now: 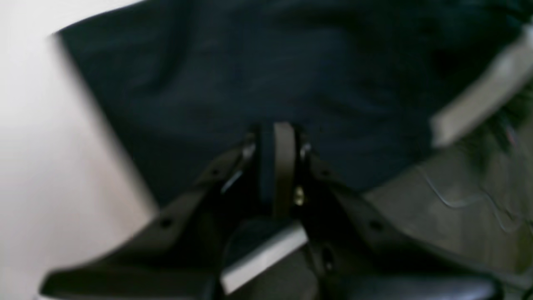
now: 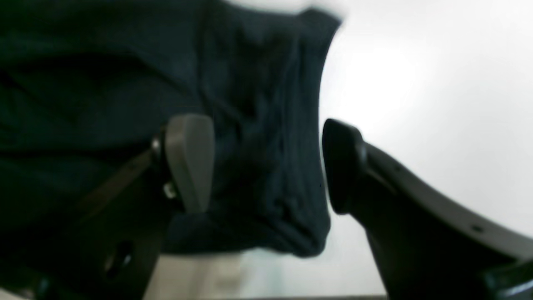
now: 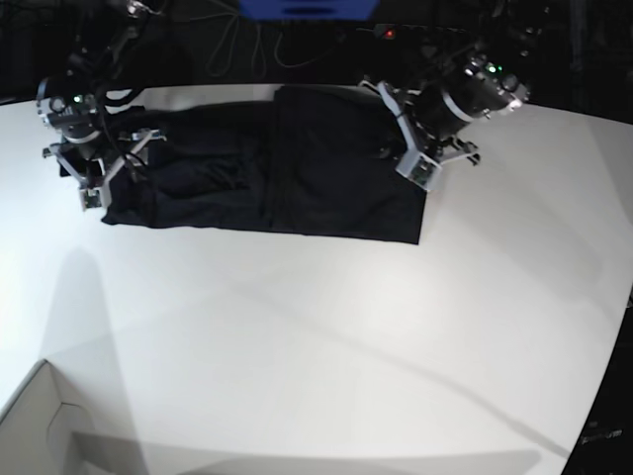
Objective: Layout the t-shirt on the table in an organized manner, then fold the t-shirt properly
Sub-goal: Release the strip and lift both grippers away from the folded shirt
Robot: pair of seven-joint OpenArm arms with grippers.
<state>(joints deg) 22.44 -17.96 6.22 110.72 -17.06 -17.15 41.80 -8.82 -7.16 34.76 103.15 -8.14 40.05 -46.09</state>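
Base view, read from its left side: the right tool (image 3: 94,183) sits over the left end of the t-shirt (image 3: 297,168), near the far-left corner of the white desk (image 3: 326,336). The black shirt lies spread as a long band along the far edge of the desk, with the rest of the desktop bare in front of it. At the shirt's other end the left tool (image 3: 420,163) sits over the cloth's corner.

Right wrist view — the right tool (image 2: 266,164) is released, its two fingers (image 2: 189,160) standing wide apart with wrinkled black fabric (image 2: 258,125) showing between them; nothing is pinched. White desk (image 2: 416,83) shows to the right of the cloth edge.

Left wrist view — the left tool (image 1: 278,146) is clenched, fingers drawn together with only a narrow slit between them. The picture is blurred, so I cannot tell whether fabric is caught there. The t-shirt (image 1: 250,75) fills the upper frame, desk (image 1: 37,146) at the left.
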